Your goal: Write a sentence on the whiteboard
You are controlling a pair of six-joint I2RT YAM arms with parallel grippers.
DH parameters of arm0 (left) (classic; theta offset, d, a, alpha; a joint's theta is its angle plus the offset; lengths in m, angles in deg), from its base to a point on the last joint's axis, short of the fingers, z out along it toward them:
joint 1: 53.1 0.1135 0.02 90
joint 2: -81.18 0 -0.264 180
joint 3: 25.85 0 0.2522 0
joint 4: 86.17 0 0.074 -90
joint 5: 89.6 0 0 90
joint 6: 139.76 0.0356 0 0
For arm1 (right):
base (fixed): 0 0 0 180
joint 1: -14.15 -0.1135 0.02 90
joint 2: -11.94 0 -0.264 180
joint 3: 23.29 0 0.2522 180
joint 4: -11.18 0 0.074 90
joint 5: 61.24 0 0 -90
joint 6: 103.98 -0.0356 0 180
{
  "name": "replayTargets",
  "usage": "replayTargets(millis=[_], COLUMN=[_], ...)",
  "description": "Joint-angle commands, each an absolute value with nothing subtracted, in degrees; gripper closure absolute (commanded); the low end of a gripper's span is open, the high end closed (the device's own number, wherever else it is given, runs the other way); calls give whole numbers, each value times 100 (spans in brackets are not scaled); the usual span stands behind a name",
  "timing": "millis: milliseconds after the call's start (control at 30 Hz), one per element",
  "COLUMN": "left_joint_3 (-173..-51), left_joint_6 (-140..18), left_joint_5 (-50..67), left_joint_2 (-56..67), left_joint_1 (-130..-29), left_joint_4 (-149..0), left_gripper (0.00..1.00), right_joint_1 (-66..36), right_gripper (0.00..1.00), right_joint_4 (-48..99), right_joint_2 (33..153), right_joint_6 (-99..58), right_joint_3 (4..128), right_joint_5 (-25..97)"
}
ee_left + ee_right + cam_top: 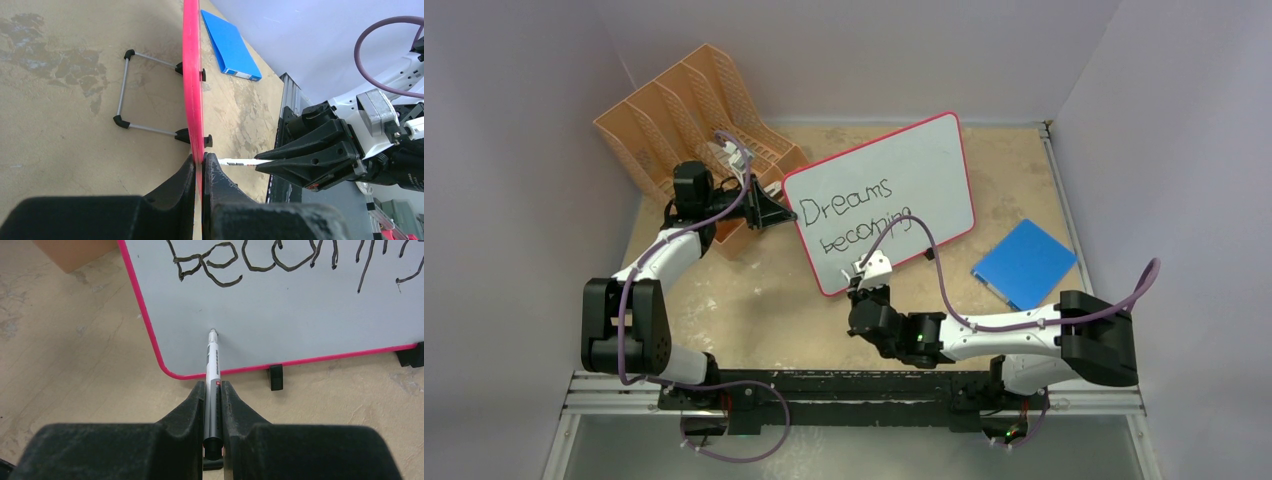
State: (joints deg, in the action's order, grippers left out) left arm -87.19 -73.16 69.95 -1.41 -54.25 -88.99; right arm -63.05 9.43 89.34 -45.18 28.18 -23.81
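Right wrist: right hand (213, 387) clamps marker (213, 357), tip forward at the whiteboard (300, 325) (left hand (202, 161) pinches its edge).

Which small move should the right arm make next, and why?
Probably start a stroke rightward with the marker: its tip sits at the bare whiteboard below "becoming", the right gripper has its jaws shut on it, and the left gripper clamps the board's edge steady.
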Motion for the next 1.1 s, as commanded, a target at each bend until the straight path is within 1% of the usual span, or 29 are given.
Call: replayTargets(millis=[0, 333, 900, 1067], left_joint_3=[-8839, -8849, -8850, -8842], left_joint_6=[-7253, -7262, -7253, -7253], left_joint_5=[6885, 6877, 6869, 6869], left_joint_2=[-56, -48, -30, -28], left_joint_1=[-5371, -5365, -5367, -5372], left_joint_4=[-9147, -9148, -9139, -9130], left_gripper=[100, 100, 100, 100], right_joint_1=[-6275, -6275, -6275, -6275], right_gripper=[100, 100, 100, 100], right_joint_4=[521, 468, 1206, 1497], right_joint_2=[8924, 8949, 9003, 8945], right_joint_6=[-4310, -4112, -4428, -4533], right_joint_3=[3060, 3073, 3055, 3000], right_joint_5=[-2487, -2085, -1672, -1710])
